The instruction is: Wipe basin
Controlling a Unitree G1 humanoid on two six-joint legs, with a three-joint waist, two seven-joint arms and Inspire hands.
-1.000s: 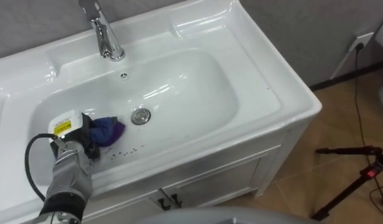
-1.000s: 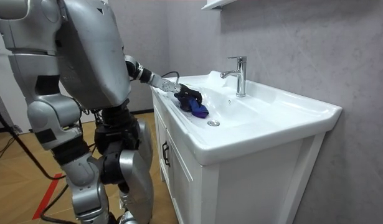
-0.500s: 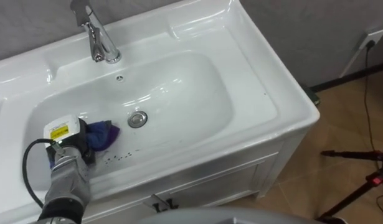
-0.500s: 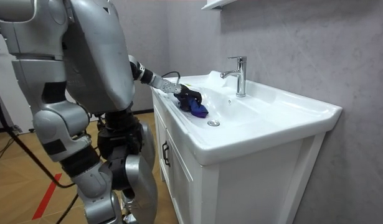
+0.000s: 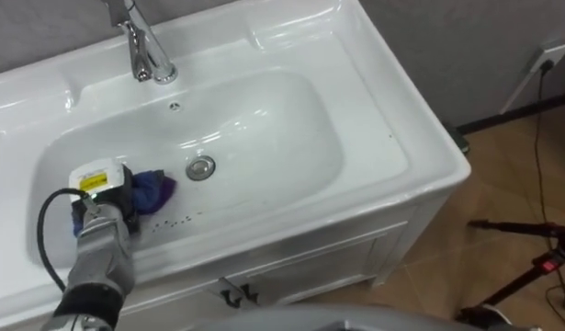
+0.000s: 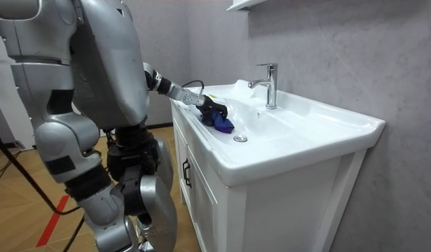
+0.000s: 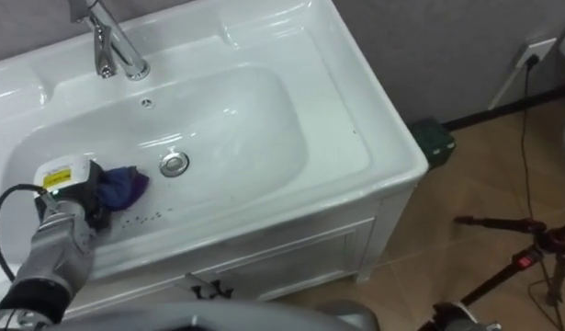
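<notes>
Since a second ago, left hand (image 5: 106, 198) and cloth (image 5: 153, 189) have stayed put inside the basin (image 5: 291, 129), just left of the drain (image 5: 200, 167), fingers clamped on the cloth.

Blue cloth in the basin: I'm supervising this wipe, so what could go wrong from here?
1. The blue cloth is bunched up in the left hand, so it probably covers little of the basin per stroke. The dark specks just beside it could be missed.
2. The cloth lies close to the drain, and a loose edge might catch there on a stroke that way.
</notes>
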